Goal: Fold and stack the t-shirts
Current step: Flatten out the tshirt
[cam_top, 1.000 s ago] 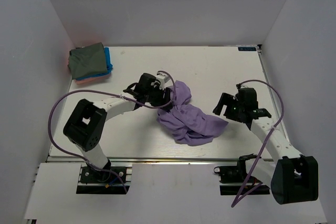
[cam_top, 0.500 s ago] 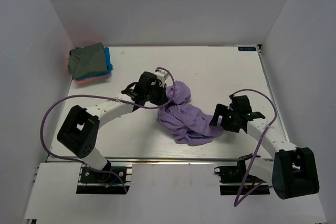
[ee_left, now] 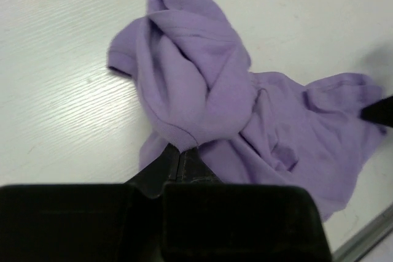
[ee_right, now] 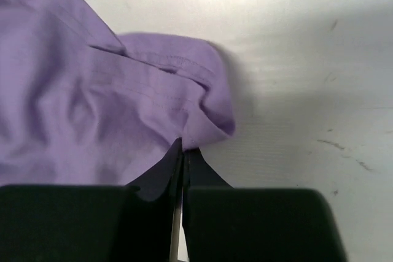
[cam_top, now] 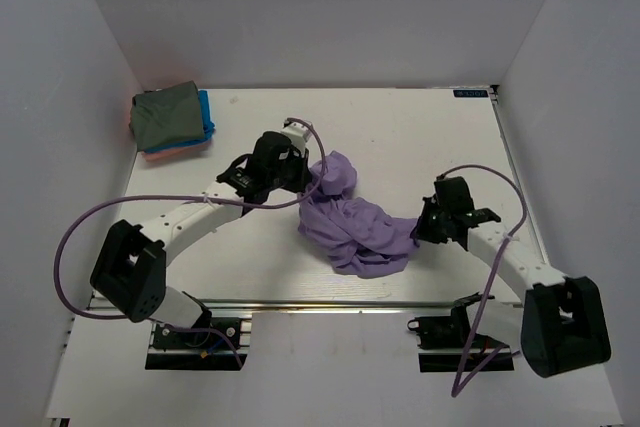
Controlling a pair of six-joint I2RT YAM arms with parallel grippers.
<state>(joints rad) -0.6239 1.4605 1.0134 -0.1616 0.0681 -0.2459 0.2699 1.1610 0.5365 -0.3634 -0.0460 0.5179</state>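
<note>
Left tool (cam_top: 310, 181) and right tool (cam_top: 421, 228) pinch closed on opposite edges of the crumpled lavender shirt (cam_top: 356, 229), presumably to spread it.

Crumpled lavender shirt (cam_top: 355, 227) on the table (cam_top: 420, 137), left tool (cam_top: 305, 179) and right tool (cam_top: 422, 227) at its sides; folded shirts (cam_top: 170, 119) in far-left corner.

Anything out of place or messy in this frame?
The lavender t-shirt lies crumpled and twisted mid-table, with the left gripper and right gripper each shut on its edge. The folded stack at the far-left corner looks tidy.
</note>
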